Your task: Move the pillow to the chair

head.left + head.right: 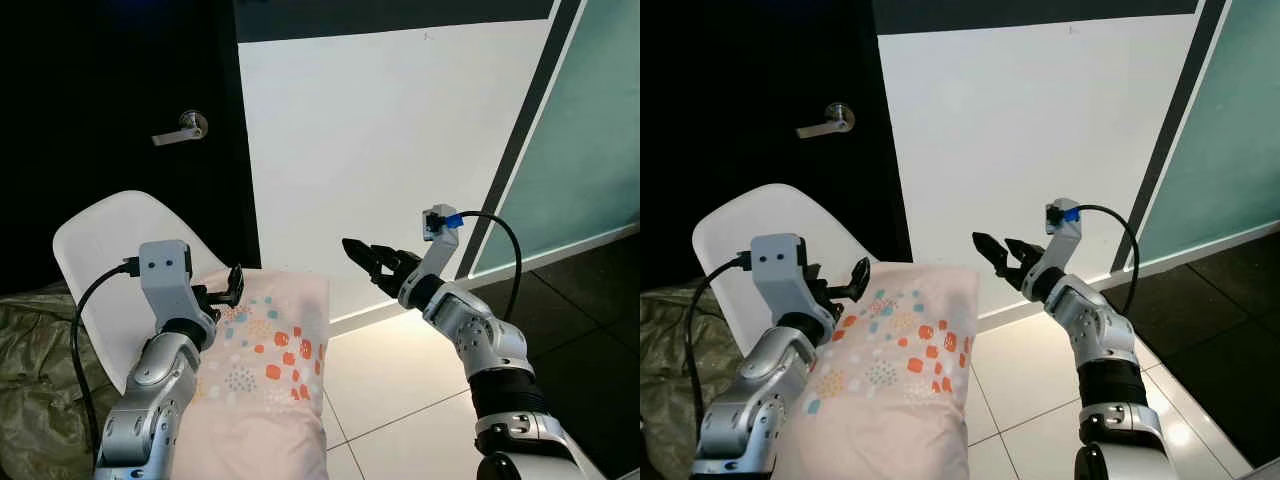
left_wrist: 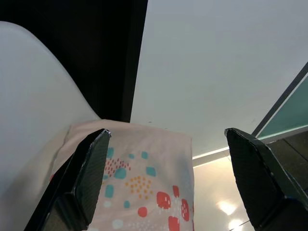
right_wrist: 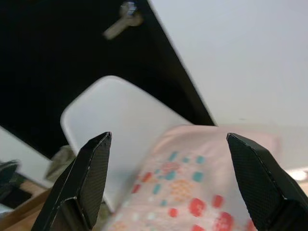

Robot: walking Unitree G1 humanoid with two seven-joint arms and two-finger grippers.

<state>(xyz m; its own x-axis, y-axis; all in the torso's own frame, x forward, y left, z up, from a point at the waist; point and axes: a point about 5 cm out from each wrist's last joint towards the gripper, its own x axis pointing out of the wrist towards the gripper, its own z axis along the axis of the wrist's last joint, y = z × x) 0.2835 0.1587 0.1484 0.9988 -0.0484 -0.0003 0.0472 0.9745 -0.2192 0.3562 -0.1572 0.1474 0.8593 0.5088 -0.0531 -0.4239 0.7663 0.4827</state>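
The pillow [image 1: 265,370] is already lying on the white chair [image 1: 100,245], leaning against its back. Both claws are spread open and holding nothing: left claw [image 1: 228,288] at nine o'clock of the pillow, right claw [image 1: 368,258] at two o'clock, apparently having let go.

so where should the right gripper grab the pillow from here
Probably the pillow's right edge near the top corner, coming in from the robot's right. That edge overhangs the white chair with open floor beside it, and the open right gripper hangs just beyond it. The left gripper is at the opposite side.
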